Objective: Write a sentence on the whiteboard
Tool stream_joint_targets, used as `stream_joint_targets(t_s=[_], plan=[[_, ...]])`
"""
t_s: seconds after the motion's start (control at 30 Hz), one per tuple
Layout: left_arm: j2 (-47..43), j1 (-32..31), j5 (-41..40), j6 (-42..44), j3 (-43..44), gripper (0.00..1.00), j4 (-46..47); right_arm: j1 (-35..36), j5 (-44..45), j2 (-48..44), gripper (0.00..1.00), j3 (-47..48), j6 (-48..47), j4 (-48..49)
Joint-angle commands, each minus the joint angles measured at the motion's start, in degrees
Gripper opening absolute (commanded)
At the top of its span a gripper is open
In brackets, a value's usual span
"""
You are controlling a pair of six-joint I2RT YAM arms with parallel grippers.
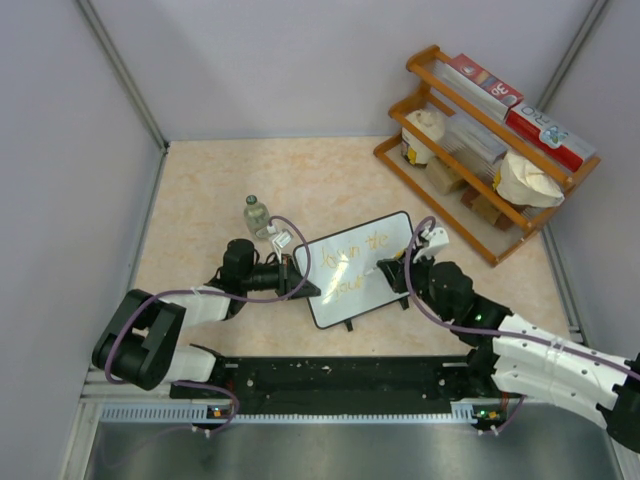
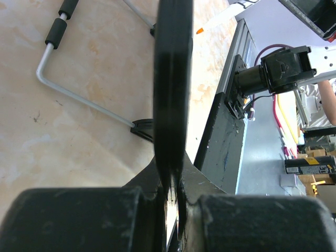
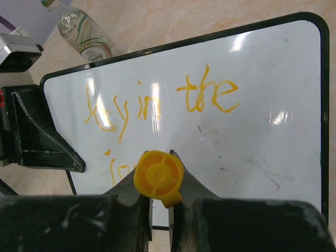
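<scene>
One pale beige marbled tabletop (image 1: pixel 200 190) carries the scene. The small glossy white whiteboard with a thin black frame (image 3: pixel 262 136) sits at its near middle, between the two arms. The left gripper (image 1: pixel 300 286) is clamped tight on the board's left frame edge, bracing it. The right gripper (image 1: pixel 395 270) is closed around a yellow-orange marker (image 3: pixel 158 176), which points at about the middle of the board.

The thin orange handwritten sentence (image 3: pixel 157 105) has a top line ending in "in the". Below it a second line already has several letters, partly hidden behind the marker. So the step in hand looks like writing that second line. Whether the tip touches the surface cannot be told.

The next move probably calls for light, even pressure and small rightward strokes under the first line, with the left grip unmoving.
</scene>
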Motion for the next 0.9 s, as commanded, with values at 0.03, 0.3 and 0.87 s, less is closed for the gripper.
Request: stream_joint_targets(t_s=[0.03,0.3,0.87], plan=[[1.1,-0.4,1.7,1.6,-0.8,0.00,-0.9,-0.8,1.5,0.8,0.00,3.4,-1.1,1.9],[1.0,-0.4,1.8,1.6,-0.8,0.00,-0.8,-1.1,2.4,4.2,0.00,2.8,-0.7,3.9],[1.1,-0.4,1.9,1.6,-0.8,0.00,-0.7,-1.3,0.6,5.1,0.00,0.1,0.8,0.2]])
